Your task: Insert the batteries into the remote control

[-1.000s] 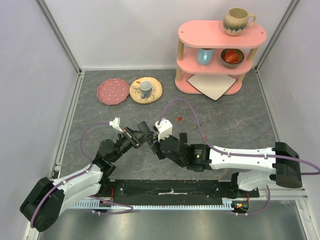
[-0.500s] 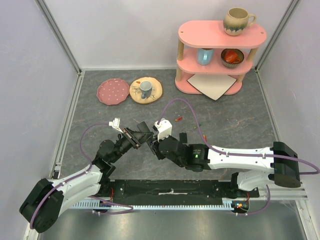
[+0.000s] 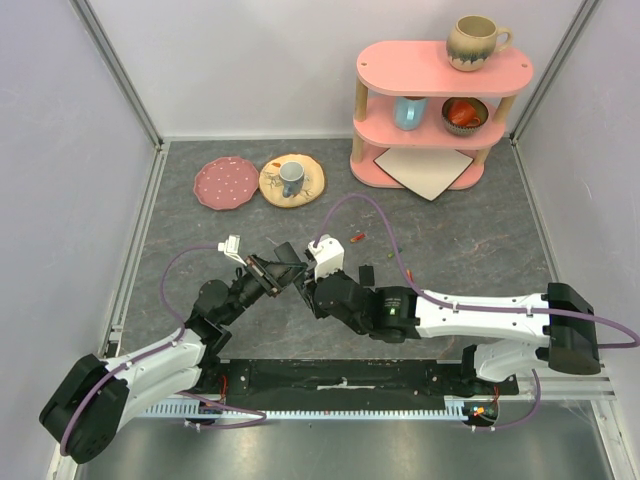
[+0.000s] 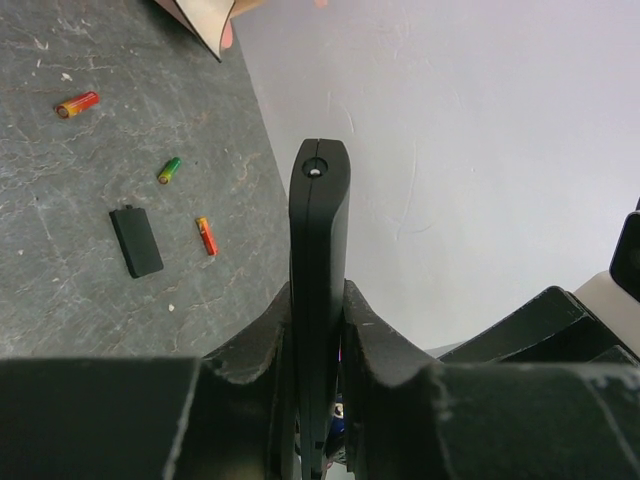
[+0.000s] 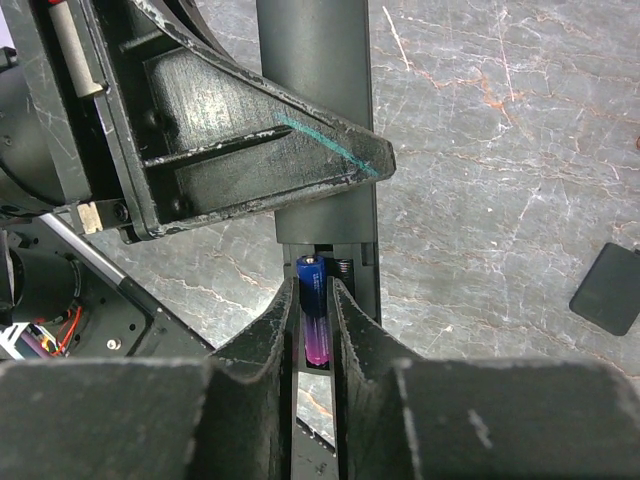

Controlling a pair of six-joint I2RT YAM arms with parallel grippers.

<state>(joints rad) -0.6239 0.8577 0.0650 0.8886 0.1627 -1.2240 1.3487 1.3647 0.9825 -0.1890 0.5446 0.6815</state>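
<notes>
My left gripper (image 4: 318, 300) is shut on the black remote control (image 4: 318, 230) and holds it edge-on above the table. In the right wrist view the remote (image 5: 315, 45) shows its open battery compartment. My right gripper (image 5: 314, 300) is opening over a blue-to-purple battery (image 5: 313, 310) lying in the compartment's left slot. The two grippers meet at mid-table (image 3: 295, 275). A red battery (image 4: 77, 104), a green one (image 4: 169, 170) and an orange one (image 4: 206, 236) lie loose on the table.
The remote's black battery cover (image 4: 136, 241) lies flat by the loose batteries; it also shows in the right wrist view (image 5: 607, 288). A pink shelf (image 3: 440, 110) with cups stands back right. Two plates (image 3: 225, 183) lie back left, one with a mug (image 3: 291, 177).
My right gripper has opened slightly, still close to the left gripper. The left arm still holds the remote in the same place.
</notes>
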